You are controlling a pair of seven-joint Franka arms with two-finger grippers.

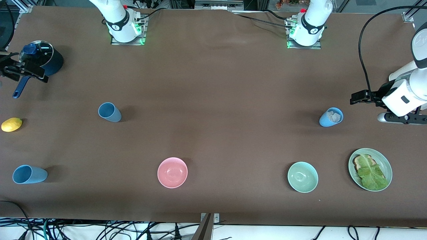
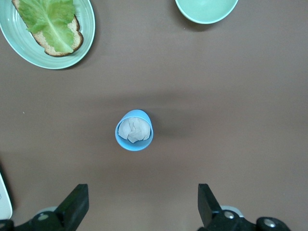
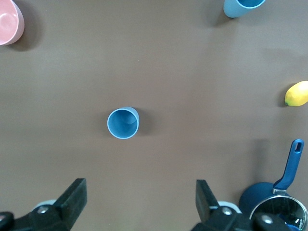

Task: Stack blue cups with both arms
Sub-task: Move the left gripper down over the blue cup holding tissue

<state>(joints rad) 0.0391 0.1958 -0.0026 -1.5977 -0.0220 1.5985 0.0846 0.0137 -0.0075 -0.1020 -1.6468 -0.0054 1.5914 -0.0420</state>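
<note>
Left gripper hung wide open, empty, over sky-blue tapered cup holding crumpled paper; right gripper likewise over duller blue cup.

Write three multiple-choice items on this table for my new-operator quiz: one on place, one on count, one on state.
1. The lemon lies: A in the pink bowl; B on the table at the right arm's end; C on the plate.
2. Blue cups on the table: A one; B two; C three.
3. The left gripper and right gripper are: A open; B shut on cups; C shut, empty.

B: it rests on the bare table, nearer the front camera than the pot.
C: three stand apart.
A: each one's fingers are spread, the left beside a cup, the right over the pot.
</note>
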